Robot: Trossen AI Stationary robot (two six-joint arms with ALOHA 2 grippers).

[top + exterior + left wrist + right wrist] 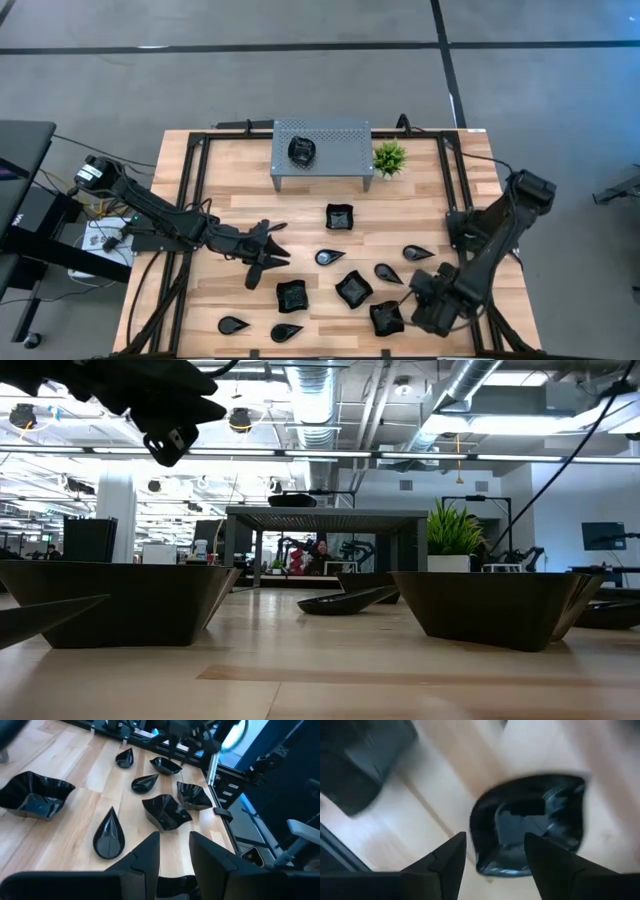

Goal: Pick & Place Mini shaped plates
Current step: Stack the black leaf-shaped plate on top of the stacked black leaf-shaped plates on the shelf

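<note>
Approach step is in hand: right gripper point(492, 855), fingers apart and empty, hovers over a square plate point(530, 820) at the table's point(240, 150) near right. Next move calls for descending and closing on its rim. Left gripper point(268, 252) waits parted mid-table; one plate point(302, 150) sits on the far shelf point(340, 135).

- The mini shaped plates point(339, 216) are glossy black, with pale glints on their rims.
- The worktop point(230, 205) is light wood in long, pale planks, framed by black rails.
- The perforated stand point(322, 143) is grey, dotted all over with small holes.
- The potted plant point(389, 157) has bright green, spiky leaves.
- Both arms are dark, nearly black; the left pincer point(268, 255) and right pincer point(418, 306) are black too.
- The floor point(300, 80) is grey, crossed by dark lines.
</note>
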